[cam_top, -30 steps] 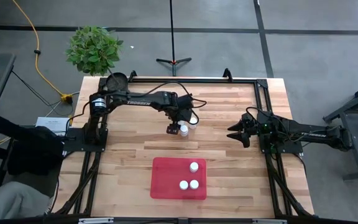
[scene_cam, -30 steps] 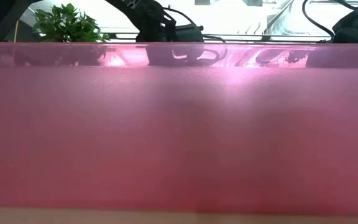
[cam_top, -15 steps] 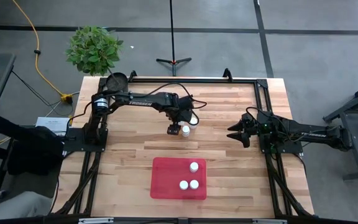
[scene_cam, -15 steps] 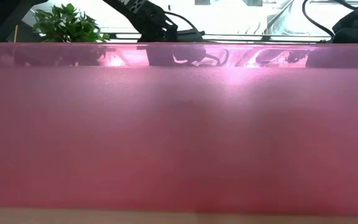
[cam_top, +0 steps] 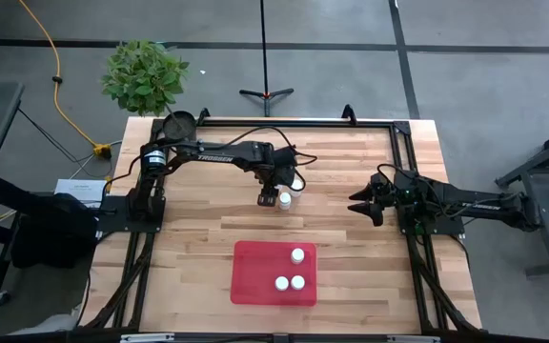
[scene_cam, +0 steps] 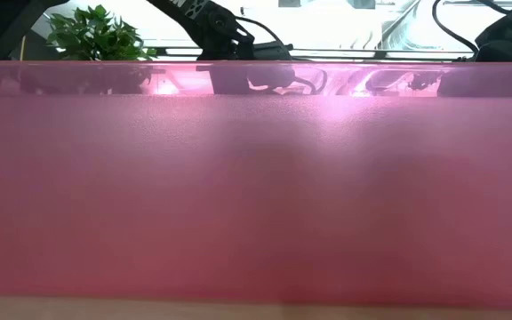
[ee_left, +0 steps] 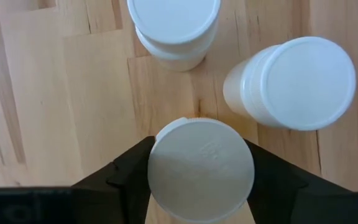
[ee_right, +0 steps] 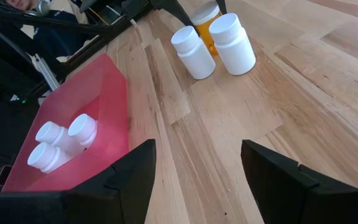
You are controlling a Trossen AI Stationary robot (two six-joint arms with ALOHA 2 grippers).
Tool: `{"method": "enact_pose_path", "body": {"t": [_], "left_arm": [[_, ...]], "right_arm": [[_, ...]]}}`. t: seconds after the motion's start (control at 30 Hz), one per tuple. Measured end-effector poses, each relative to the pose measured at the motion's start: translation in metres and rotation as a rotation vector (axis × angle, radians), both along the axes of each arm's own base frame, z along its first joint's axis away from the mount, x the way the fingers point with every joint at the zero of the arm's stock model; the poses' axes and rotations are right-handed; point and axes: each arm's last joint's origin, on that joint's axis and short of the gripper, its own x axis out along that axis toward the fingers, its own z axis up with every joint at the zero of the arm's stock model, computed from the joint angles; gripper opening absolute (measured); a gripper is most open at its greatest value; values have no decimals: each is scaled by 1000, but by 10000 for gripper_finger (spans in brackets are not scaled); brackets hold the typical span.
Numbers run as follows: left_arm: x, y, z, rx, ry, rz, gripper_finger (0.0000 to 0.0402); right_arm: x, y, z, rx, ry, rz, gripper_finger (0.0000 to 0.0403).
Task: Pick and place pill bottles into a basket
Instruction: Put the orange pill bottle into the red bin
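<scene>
Between the left gripper's (ee_left: pixel 199 180) fingers sits a bottle (ee_left: pixel 201 169), pinched at mid-table beside two others (ee_left: pixel 294 81). Lifting could knock those close neighbours over. Three bottles (cam_top: pixel 291 274) lie in the basket (cam_top: pixel 255 276) nearer. At right, the right gripper (ee_right: pixel 197 168) waits spread. Wooden table (cam_top: pixel 198 238); plant (cam_top: pixel 144 74) beyond.

— Where are the bottles?
— One white-capped bottle (ee_left: pixel 201 169) stands upright between the left fingers (ee_left: pixel 128 171), touching both. Two white bottles (ee_left: pixel 173 26) (ee_left: pixel 294 83) stand just beyond them.
— The basket?
— The red basket (cam_top: pixel 255 276) holds three upright bottles (cam_top: pixel 290 272).
</scene>
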Motion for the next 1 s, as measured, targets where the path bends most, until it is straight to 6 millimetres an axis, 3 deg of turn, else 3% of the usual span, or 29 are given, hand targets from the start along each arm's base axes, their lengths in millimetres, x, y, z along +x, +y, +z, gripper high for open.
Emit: {"method": "enact_pose_path", "body": {"t": [0.17,0.33,0.73,1.0], "left_arm": [[0,0,1,-4,5,9,266],[4,1,11,0,-17,22,240],[0,0,41,-21,70,30,253],[-2,-1,61,-71,95,47,239]], "right_arm": [[0,0,0,0,0,0,226],[0,0,0,0,0,0,226],[0,0,0,0,0,1,226],[0,0,0,0,0,1,226]]}}
